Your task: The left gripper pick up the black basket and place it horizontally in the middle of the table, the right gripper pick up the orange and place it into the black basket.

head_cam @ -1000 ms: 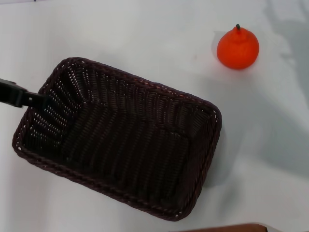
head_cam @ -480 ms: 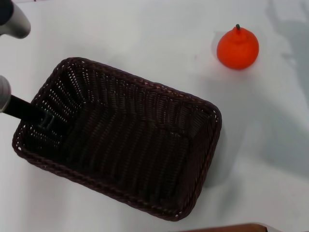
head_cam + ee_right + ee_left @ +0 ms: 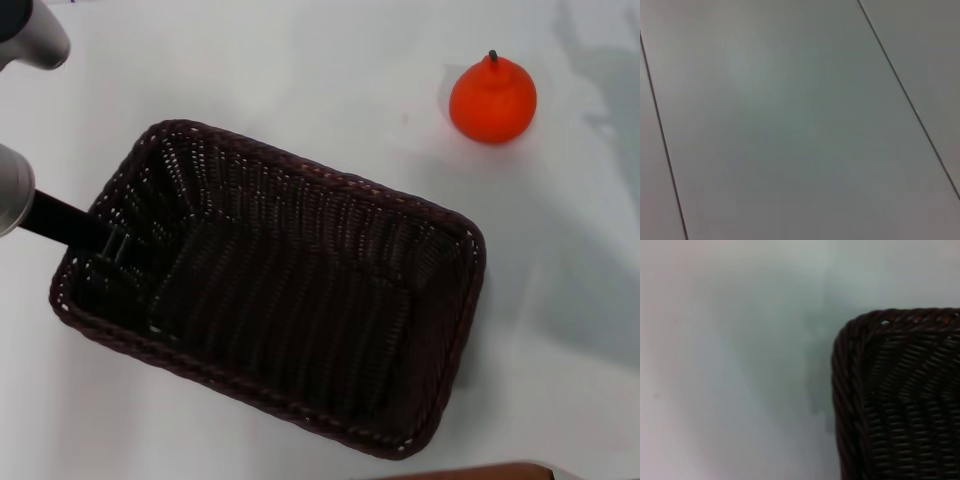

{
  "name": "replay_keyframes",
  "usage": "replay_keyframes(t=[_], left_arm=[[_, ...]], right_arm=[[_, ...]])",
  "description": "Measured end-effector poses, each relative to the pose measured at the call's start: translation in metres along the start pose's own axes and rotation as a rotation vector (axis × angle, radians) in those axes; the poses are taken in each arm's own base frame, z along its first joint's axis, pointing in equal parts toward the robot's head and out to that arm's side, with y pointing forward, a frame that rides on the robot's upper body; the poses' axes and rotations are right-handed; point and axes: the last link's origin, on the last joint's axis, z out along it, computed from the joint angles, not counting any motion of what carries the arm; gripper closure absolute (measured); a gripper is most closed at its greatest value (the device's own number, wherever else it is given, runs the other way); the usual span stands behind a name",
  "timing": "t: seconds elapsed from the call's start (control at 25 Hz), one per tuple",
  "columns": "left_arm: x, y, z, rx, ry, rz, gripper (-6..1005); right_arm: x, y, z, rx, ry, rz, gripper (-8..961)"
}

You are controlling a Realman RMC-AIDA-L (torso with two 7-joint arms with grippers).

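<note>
The black basket (image 3: 300,172) lies at a slant on the white table (image 3: 300,60), left of centre in the head view. My left gripper (image 3: 102,241) comes in from the left on its grey arm. Its black finger reaches over the basket's left short rim and down the inside wall, closing on that wall. The left wrist view shows one basket corner (image 3: 900,405) over the table (image 3: 730,365). The orange (image 3: 492,98) stands upright at the far right, apart from the basket. My right gripper is out of view.
A brown edge (image 3: 470,470) shows at the bottom of the head view. Bare table lies between the basket and the orange and along the far side. The right wrist view shows only a grey panelled surface (image 3: 790,125).
The left gripper's finger has gone over the left rim into the basket. The basket has then shifted to the right with it. The orange has not moved.
</note>
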Motion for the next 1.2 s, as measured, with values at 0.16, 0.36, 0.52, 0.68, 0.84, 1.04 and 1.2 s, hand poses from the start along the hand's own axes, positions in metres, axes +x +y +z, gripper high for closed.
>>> replay_keyframes(t=[0.16,0.36,0.52,0.68,0.84,1.04,1.2], left_arm=[[0.001,-0.001,0.002,0.003,0.011,-0.025,531],[0.004,0.0,0.0,0.008,0.031,-0.046,709],[0.008,-0.002,-0.003,-0.018,0.092,-0.086,827],[0.004,-0.016,-0.01,-0.047,0.145,-0.217,832],[-0.008,-0.034,-0.02,-0.073,0.202,-0.375,836],[-0.027,-0.047,-0.023,-0.063,0.209,-0.528,835],[-0.038,-0.049,-0.022,-0.054,0.235,-0.622,837]], right_arm=[[0.0,0.001,-0.002,-0.003,-0.003,-0.001,28],[0.0,0.001,-0.002,-0.004,-0.004,-0.001,28],[0.001,0.002,-0.001,-0.002,-0.001,-0.002,29],[0.001,0.003,0.002,-0.009,-0.005,-0.005,29],[0.001,0.005,0.006,-0.015,-0.008,-0.003,28],[0.001,0.011,0.016,-0.039,-0.03,-0.003,29],[-0.005,0.011,0.029,-0.055,-0.069,-0.002,28]])
